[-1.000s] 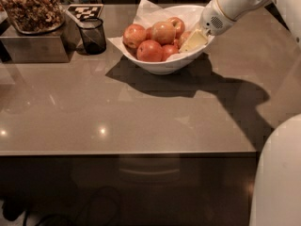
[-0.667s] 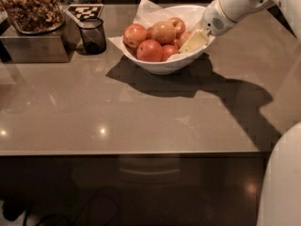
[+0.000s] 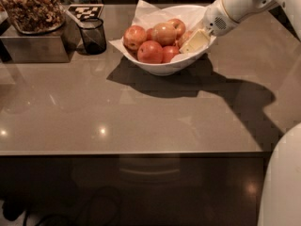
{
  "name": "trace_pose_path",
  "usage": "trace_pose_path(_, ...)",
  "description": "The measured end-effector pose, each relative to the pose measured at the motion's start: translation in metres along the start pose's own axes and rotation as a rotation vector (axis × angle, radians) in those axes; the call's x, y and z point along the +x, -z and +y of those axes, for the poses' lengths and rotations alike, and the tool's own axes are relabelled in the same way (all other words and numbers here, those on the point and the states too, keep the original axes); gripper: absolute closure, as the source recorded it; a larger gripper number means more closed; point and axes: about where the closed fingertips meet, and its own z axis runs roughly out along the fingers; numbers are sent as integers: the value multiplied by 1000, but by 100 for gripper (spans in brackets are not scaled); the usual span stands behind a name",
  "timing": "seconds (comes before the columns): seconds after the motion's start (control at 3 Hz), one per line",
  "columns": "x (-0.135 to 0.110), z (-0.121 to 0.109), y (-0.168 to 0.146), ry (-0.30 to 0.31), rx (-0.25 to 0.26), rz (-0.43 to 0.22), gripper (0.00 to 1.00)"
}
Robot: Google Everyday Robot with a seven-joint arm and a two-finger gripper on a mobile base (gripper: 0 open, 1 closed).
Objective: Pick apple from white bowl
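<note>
The round red-orange apple with a yellowish-tan blush (image 3: 164,33) sits on top of the pile in the middle of the large glossy white bowl with an uneven rim (image 3: 162,68). The cream-coloured two-finger gripper (image 3: 195,41) is just to the apple's right, dipped over the bowl's right rim and lying low among the fruit. It is close beside the apple, and I cannot tell whether they touch. Whether the gripper is spread or closed cannot be told from this angle; it holds nothing that can be seen.

Similar apples crowd around: one at the left (image 3: 135,36), one at the back (image 3: 178,26), and a deeper solid-red apple (image 3: 150,52) at the front. Crumpled white paper (image 3: 149,11) lines the bowl and rises behind the fruit. The white robot arm (image 3: 240,4) slants down to the bowl from the upper right.

The bowl stands on a smooth grey-brown countertop (image 3: 141,121) and casts a dark shadow. To its left, apart from it, stands a small dark mesh cup (image 3: 92,36). Behind the cup lies a black-and-white checkered marker (image 3: 84,11). At the far left a clear container of brown snack mix (image 3: 30,8) rests on a metal box (image 3: 33,48).
</note>
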Motion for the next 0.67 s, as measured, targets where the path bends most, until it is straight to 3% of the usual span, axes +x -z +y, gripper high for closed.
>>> trace_pose_path(0.33,-22,16,19,26,-75,-67,100)
trace_pose_path(0.67,-69,46,41,88,-216,-164,100)
